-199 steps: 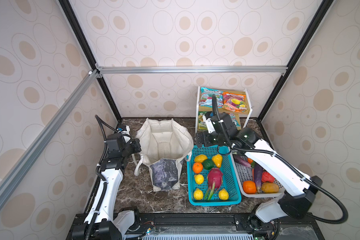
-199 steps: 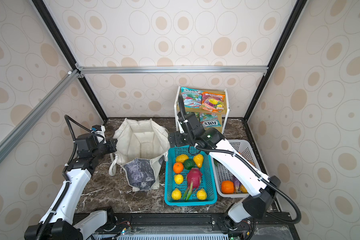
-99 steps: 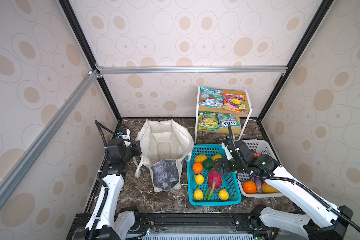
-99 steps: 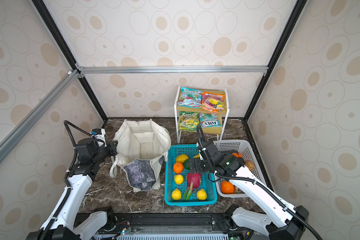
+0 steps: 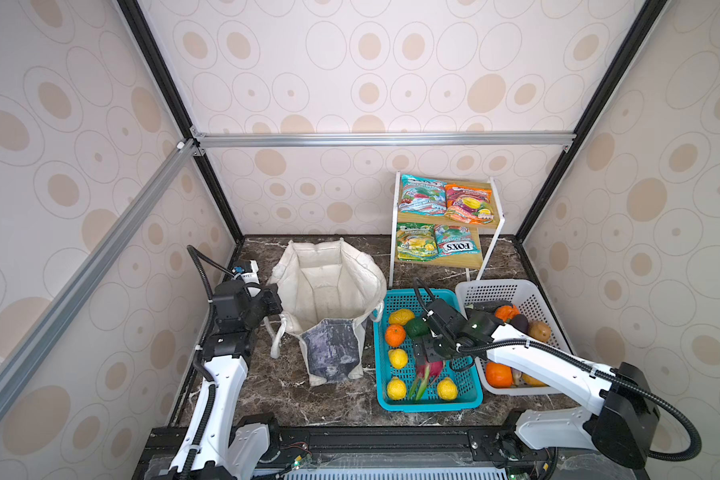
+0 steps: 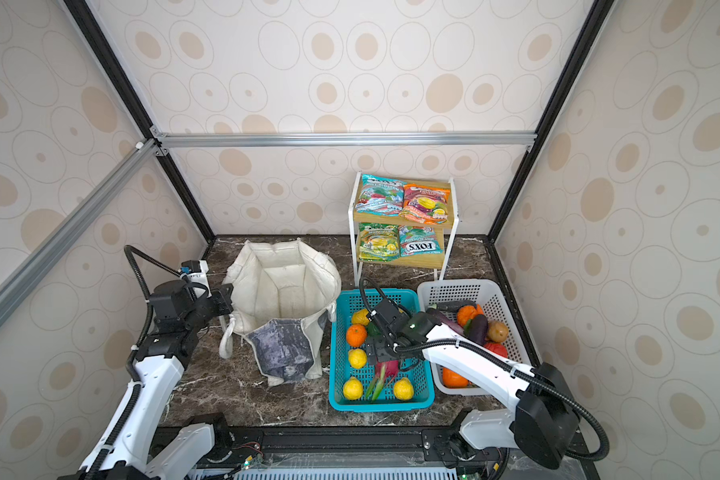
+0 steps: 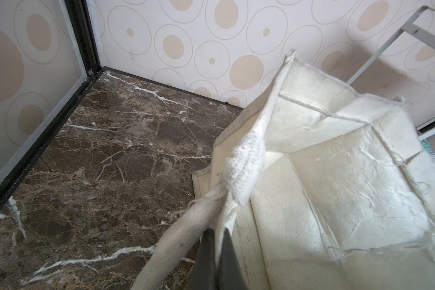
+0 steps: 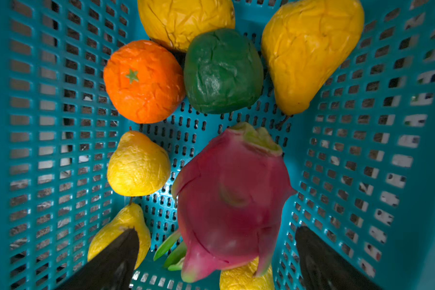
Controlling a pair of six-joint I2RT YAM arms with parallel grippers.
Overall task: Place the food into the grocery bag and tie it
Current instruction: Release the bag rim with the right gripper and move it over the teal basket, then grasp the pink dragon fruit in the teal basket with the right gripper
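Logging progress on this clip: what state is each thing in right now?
bag: upright, mouth open, no food seen inside.
left gripper: shut on the bag's rim.
teal basket: holds fruit.
dragon fruit: lying in the teal basket.
right gripper: open over the dragon fruit, not gripping.
white basket: holds produce.
shelf: four packets on it.

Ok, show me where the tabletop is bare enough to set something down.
Bare marble lies in front of the grocery bag, up to the front rail, and in the back-left corner beside it. Crowded: the teal basket and white basket, side by side, both holding produce.
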